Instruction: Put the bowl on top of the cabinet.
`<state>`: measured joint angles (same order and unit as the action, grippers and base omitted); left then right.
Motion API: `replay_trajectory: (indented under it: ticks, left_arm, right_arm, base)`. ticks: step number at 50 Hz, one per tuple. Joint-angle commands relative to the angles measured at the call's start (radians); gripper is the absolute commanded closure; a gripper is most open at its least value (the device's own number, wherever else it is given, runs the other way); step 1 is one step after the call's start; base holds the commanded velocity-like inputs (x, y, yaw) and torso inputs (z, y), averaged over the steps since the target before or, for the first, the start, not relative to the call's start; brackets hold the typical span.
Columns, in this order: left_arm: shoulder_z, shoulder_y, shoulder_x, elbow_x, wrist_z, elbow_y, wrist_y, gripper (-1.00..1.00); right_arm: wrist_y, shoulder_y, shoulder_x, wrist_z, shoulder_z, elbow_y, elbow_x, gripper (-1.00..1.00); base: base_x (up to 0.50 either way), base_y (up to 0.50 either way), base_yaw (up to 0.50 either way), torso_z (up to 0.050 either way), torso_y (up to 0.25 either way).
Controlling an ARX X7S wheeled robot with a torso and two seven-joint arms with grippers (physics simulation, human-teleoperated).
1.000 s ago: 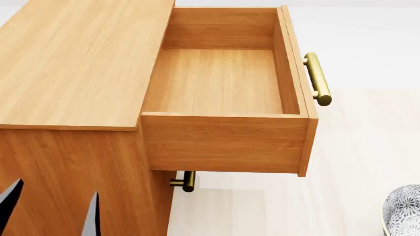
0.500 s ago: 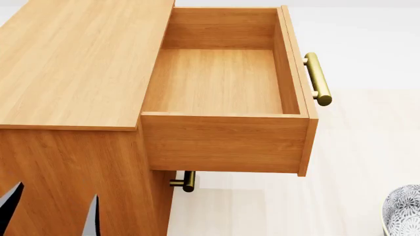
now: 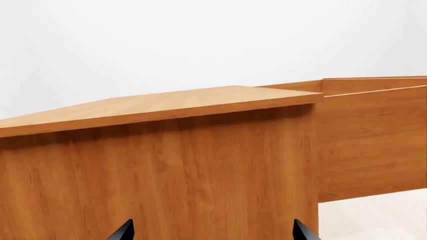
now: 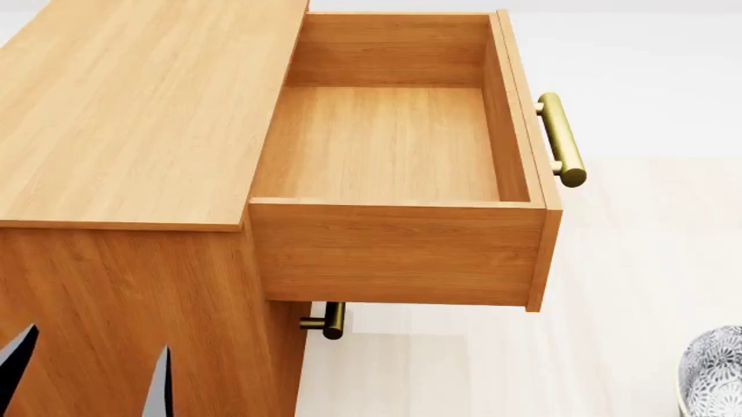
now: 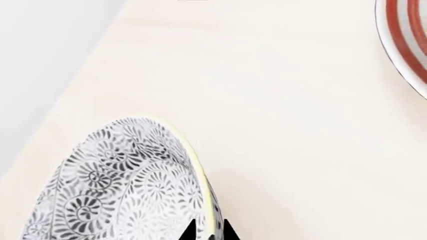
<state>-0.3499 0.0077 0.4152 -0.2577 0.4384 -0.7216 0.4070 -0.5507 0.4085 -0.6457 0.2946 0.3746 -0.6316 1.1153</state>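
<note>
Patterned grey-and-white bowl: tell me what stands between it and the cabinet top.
The open drawer stands in the way. The patterned grey-and-white ceramic bowl, pinched at its rim by the right gripper, sits low right; the light-brown wooden cabinet's top is bare, with the open empty drawer between them.
</note>
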Motion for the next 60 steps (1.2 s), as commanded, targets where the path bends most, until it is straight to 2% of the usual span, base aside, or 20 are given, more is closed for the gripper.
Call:
replay_trajectory:
  ticks: [1, 25, 53, 60]
  left_arm:
    - [0.037, 0.001, -0.014, 0.009, -0.015, -0.021, 0.021, -1.0]
    - [0.04, 0.007, -0.006, 0.003, -0.011, -0.015, 0.007, -1.0]
    - [0.065, 0.012, 0.01, -0.027, 0.003, -0.059, 0.022, -1.0]
    - [0.062, 0.01, 0.012, -0.028, 0.007, -0.07, 0.027, -1.0]
  right_arm:
    - [0.033, 0.016, 0.027, -0.04, 0.013, -0.058, -0.008, 1.0]
    - [0.006, 0.084, 0.033, 0.014, 0.011, -0.015, 0.009, 1.0]
    - [-0.185, 0.317, -0.056, 0.266, 0.003, 0.224, 0.112, 1.0]
    - [-0.245, 0.456, -0.091, 0.35, -0.011, 0.262, 0.15, 1.0]
  base:
    - [0.0, 0.0, 0.0, 0.0, 0.0]
    - [0.0, 0.0, 0.0, 0.0, 0.0]
    - [0.0, 0.0, 0.0, 0.0, 0.0]
    - [0.0, 0.0, 0.0, 0.0, 0.0]
